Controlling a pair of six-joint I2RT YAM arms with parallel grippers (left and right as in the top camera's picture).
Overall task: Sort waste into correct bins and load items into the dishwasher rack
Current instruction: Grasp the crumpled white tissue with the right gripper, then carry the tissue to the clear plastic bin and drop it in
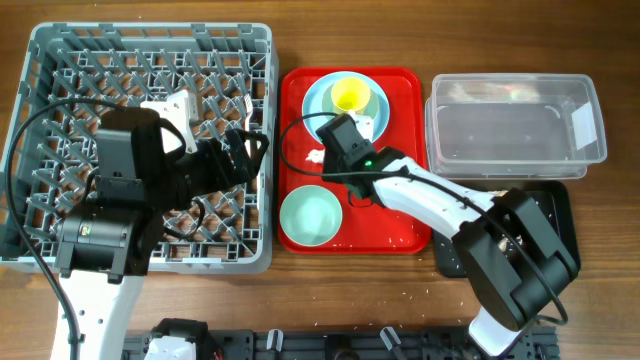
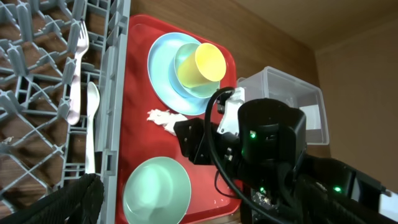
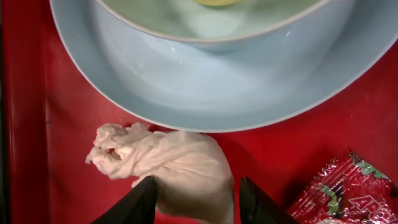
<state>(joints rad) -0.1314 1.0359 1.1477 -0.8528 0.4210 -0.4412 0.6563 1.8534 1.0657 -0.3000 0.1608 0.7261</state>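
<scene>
The right tool [image 3: 198, 190] straddles the tissue [image 3: 174, 162] on the red tray [image 3: 37, 124]; I cannot tell whether it grips. The left tool [image 1: 243, 155] gapes over the rack [image 1: 150, 35].

Bright even light, soft shadows

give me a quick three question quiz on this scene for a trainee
1. True or false: the white fork and spoon already lie in the dishwasher rack.
2. What lies between the fingers of the right gripper? A) red wrapper B) crumpled tissue C) green bowl
3. Fill in: the yellow cup sits in a stack on the light blue ____.
Key: 1 true; 2 B; 3 plate.
</scene>
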